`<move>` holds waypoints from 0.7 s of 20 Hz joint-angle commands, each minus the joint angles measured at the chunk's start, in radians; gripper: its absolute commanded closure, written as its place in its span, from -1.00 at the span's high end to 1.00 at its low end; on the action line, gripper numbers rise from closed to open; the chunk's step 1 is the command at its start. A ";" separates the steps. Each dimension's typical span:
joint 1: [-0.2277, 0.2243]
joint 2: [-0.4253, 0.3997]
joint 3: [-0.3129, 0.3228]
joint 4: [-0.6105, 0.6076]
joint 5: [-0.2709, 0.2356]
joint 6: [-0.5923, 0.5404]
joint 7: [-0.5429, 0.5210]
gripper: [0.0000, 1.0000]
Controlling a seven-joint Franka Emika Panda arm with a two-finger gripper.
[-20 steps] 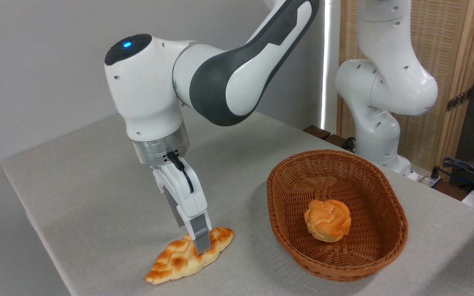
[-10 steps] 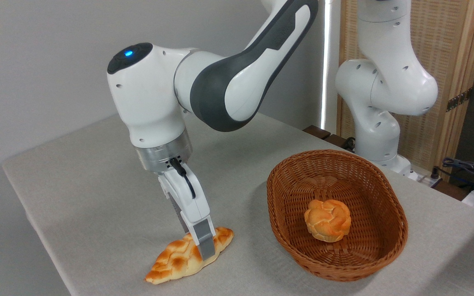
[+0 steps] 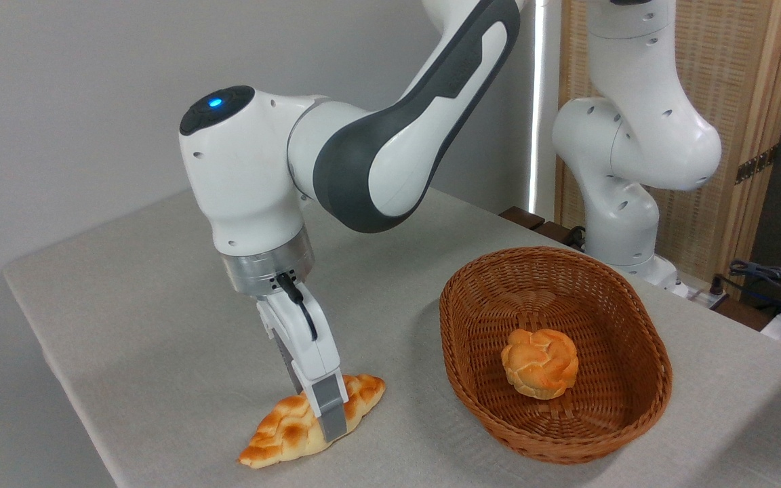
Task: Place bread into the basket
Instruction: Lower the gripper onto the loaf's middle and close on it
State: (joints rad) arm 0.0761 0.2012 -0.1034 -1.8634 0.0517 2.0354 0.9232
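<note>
At the counter's (image 3: 160, 325) near edge, gripper (image 3: 328, 420) straddles the bread (image 3: 289, 427); jaws' closure unclear. Grasp step; next: lift, carry to basket (image 3: 472, 379).

Braided golden bread (image 3: 289, 430) flat on table; oval brown wicker basket (image 3: 638, 325) upright, well right.

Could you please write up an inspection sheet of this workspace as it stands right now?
Surface: table under a plain grey cloth, no spills seen.
Job's things: bread lies on the cloth, left of the basket, not yet inside.
Clutter: round bun sits in the basket.
Grippers: gripper down at the bread's middle; near finger against its side, far finger hidden, so grip cannot be told.
Cables: black cable at the wrist; loose cables off the table's far right.
Surroundings: grey wall, slatted wooden screen.
</note>
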 commanded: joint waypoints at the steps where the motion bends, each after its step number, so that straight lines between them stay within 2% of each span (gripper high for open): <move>1: 0.001 0.004 -0.007 -0.003 0.013 0.032 0.013 0.10; 6: 0.001 0.004 -0.021 0.001 0.002 0.046 0.011 -1.00; 14: 0.002 -0.002 -0.021 0.006 -0.001 0.043 0.013 -1.00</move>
State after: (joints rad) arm 0.0761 0.2038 -0.1217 -1.8607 0.0517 2.0641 0.9232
